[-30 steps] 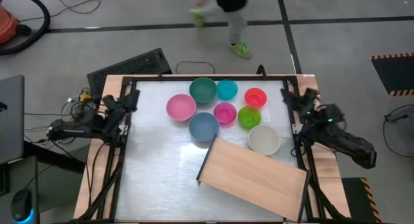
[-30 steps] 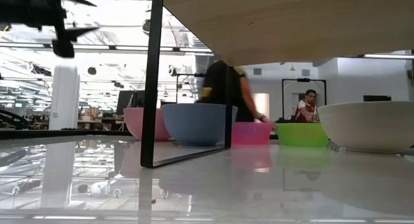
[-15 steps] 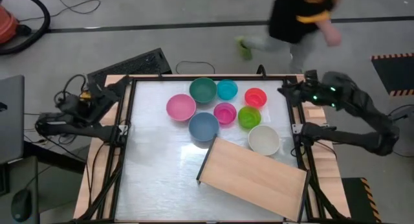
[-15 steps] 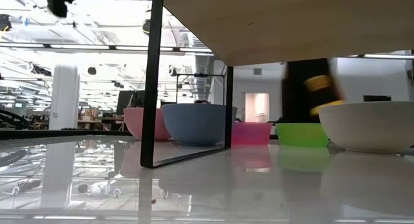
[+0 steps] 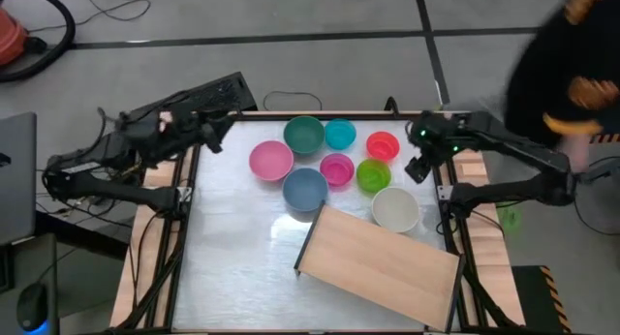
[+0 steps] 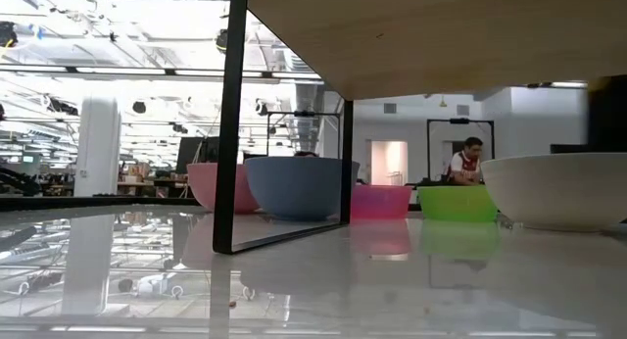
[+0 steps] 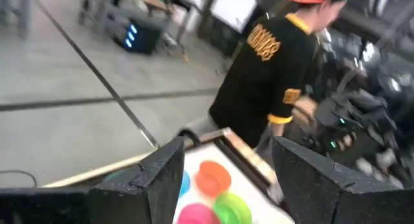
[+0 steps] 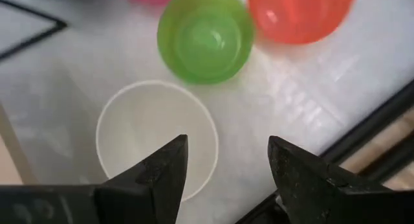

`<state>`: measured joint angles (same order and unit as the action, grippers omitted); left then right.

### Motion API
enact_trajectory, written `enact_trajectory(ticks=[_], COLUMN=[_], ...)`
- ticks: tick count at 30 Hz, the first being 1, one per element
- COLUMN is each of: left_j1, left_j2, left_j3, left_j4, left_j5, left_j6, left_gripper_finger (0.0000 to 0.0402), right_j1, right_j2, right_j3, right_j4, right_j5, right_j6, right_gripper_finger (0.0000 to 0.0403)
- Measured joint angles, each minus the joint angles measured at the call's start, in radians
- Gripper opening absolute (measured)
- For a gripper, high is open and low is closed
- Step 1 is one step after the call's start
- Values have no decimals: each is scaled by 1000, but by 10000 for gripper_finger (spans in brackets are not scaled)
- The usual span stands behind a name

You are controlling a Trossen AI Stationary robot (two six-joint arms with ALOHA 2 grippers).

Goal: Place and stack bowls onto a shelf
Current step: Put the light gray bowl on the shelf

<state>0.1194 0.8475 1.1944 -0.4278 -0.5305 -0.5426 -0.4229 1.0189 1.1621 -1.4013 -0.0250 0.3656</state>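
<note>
Eight bowls sit upright on the table's far half: pink (image 5: 270, 160), teal (image 5: 304, 135), cyan (image 5: 340, 134), red (image 5: 384, 145), magenta (image 5: 337, 168), lime green (image 5: 373, 174), blue-grey (image 5: 305, 188) and white (image 5: 395, 208). The light-wood shelf (image 5: 378, 267) stands askew near the front right, its board raised on a thin dark frame (image 6: 230, 123). My left gripper (image 5: 210, 139) hangs open and level over the far left corner. My right gripper (image 5: 418, 167) is open and points down, high above the white bowl's (image 8: 157, 136) right rim.
A person in black (image 7: 272, 68) walks past the table's far right corner. A black computer case lies beyond the far left corner. Bare tabletop (image 5: 232, 258) stretches along the left and front, left of the shelf.
Both arms, the left rising and the right sinking, have moved from beside the table's left and right edges and swung in over its far corners. My right gripper has tipped over to point down above the white bowl. The person has crossed behind the table from left to right. The bowls and the shelf have stayed put.
</note>
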Motion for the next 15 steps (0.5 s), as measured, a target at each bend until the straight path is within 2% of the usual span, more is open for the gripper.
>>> enact_trajectory(ticks=[7, 12, 15], left_j1=[135, 204, 230], left_j2=[113, 168, 192], left_j3=[60, 60, 60], left_j4=[-25, -21, -18], left_j5=[277, 405, 449], left_j6=[0, -1, 0], left_gripper_finger=[219, 219, 219], right_j1=[164, 274, 321], right_j2=[-71, -92, -81], right_j3=[-176, -263, -303], right_j4=[78, 122, 144], right_j5=[-3, 6, 53], right_j6=[152, 280, 324], right_gripper_finger=[240, 240, 240])
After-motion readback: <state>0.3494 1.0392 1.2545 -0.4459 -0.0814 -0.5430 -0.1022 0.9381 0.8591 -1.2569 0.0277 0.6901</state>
